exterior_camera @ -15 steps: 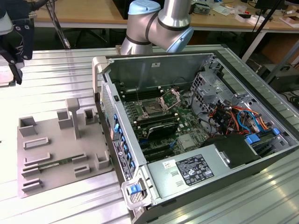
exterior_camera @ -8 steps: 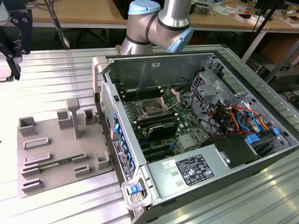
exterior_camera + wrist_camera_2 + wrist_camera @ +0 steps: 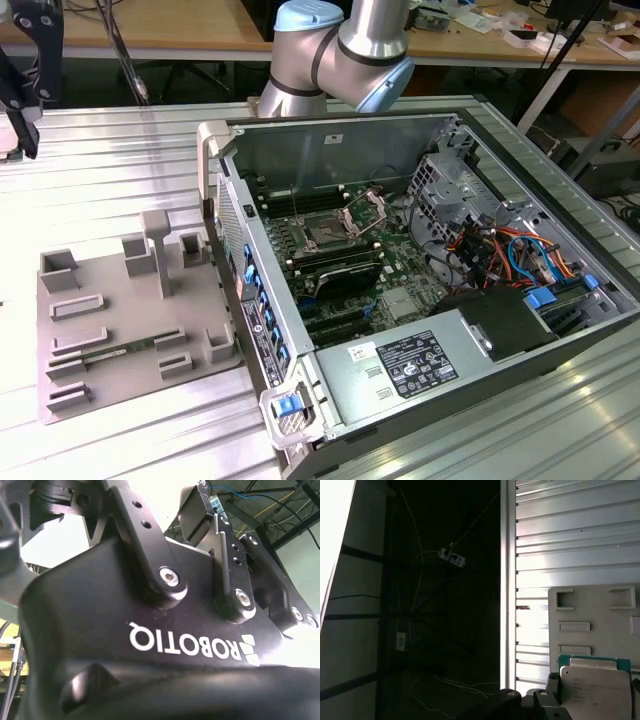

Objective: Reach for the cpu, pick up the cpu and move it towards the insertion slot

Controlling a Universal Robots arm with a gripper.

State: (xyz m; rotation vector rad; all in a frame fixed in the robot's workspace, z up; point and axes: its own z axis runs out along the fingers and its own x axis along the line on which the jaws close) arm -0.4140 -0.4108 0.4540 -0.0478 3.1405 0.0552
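Gripper (image 3: 25,135) hangs at the exterior view's far left, above the ribbed surface (image 3: 120,170) and beyond the grey tray (image 3: 130,320). In the second wrist view the fingers (image 3: 223,535) stand well apart, holding the cpu (image 3: 213,501) across its width. The first wrist view shows it close up, silver top facing the camera, tray behind (so lifted clear, by my reading). Insertion slot (image 3: 325,233) lies well apart, toward the exterior view's right – 1 wall of the open case (image 3: 215,140) stands between.
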